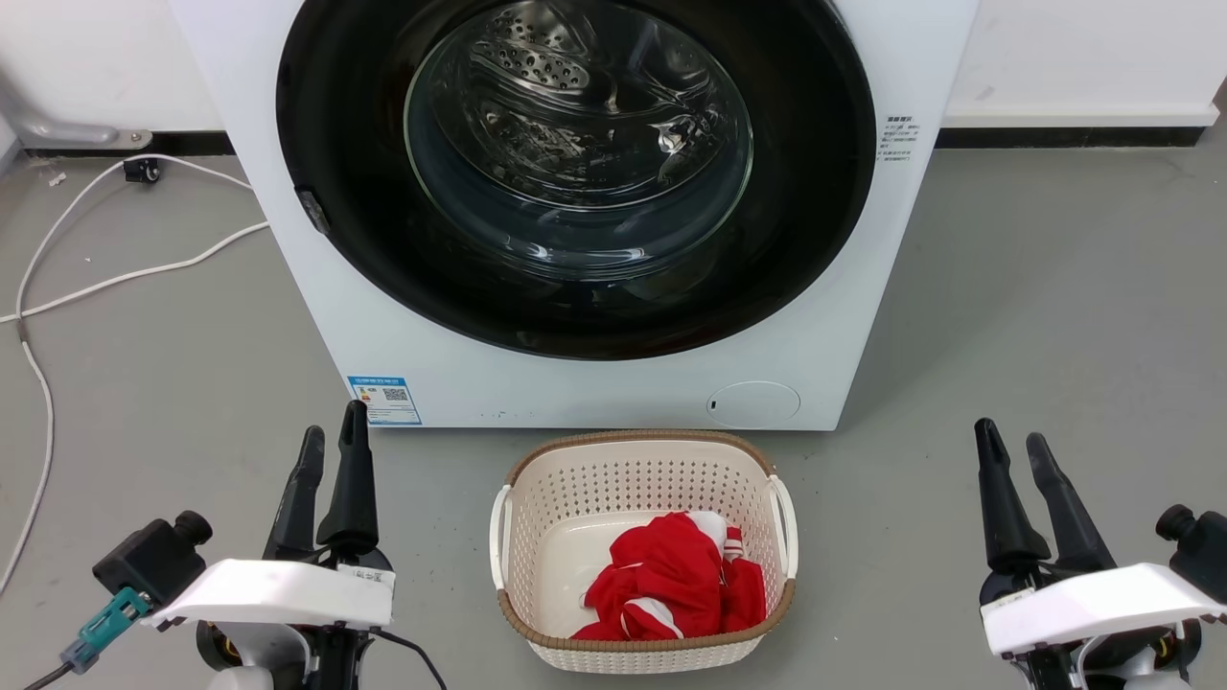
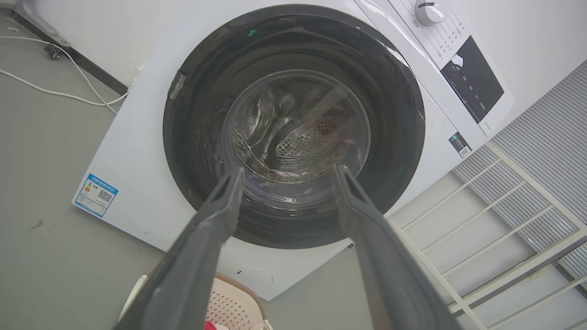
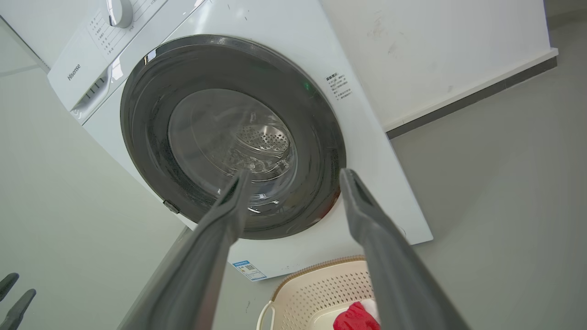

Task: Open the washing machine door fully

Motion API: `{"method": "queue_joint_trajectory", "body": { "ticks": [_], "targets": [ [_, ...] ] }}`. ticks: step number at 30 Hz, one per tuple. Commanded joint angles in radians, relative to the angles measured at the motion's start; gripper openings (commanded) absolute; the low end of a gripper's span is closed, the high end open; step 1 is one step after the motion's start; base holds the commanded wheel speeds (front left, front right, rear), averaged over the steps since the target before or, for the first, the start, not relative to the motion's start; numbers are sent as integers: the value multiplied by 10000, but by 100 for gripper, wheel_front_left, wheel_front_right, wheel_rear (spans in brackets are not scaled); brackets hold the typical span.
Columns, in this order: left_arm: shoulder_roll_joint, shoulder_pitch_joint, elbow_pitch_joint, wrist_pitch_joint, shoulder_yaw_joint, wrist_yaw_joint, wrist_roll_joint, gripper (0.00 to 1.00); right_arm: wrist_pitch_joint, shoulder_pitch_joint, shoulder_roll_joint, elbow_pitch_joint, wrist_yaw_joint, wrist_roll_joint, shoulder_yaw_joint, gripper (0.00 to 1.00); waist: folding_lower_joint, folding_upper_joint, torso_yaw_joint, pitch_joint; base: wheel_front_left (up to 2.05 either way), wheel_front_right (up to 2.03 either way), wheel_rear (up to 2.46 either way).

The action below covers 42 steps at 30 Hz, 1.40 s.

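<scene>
The washing machine door [image 1: 335,144] looks shut, I think; left gripper [image 1: 334,427] and right gripper [image 1: 1008,435] hover parted, empty, in front of the machine.

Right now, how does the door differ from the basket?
The door is glossy black with clear glass; the basket is cream and perforated. The door stands upright, shut on the machine; the basket sits open on the floor. The basket holds red cloth; through the door a steel drum shows. Both are central in the head view.
</scene>
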Motion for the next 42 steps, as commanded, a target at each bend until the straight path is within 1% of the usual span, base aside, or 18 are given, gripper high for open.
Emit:
{"method": "queue_joint_trajectory", "body": {
  "ticks": [1, 5, 6, 25, 42],
  "targets": [
    [44, -6, -103, -122, -45, -22, 577, 100, -35, 8, -6, -195, 0, -497, -3, 100, 0, 0, 1, -8, 0, 0, 0],
    [87, 19, -56, -238, -122, -23, 1263, 100, -18, 71, -4, -266, 0, -964, -28, 100, 0, 0, 6, -9, 0, 0, 0],
    [87, 19, -56, -238, -122, -23, 1263, 100, -18, 71, -4, -266, 0, -964, -28, 100, 0, 0, 6, -9, 0, 0, 0],
    [93, 141, 169, -736, -162, -27, 3834, 100, -24, 317, 6, -507, -1, -3130, -55, 100, 0, 0, 50, -44, 0, 0, 0],
    [60, 210, 136, -1119, -195, -30, 5536, 100, -132, 462, 15, -697, -1, -4701, -12, 100, 0, 0, 53, -58, 0, 0, 0]
  ]
}}
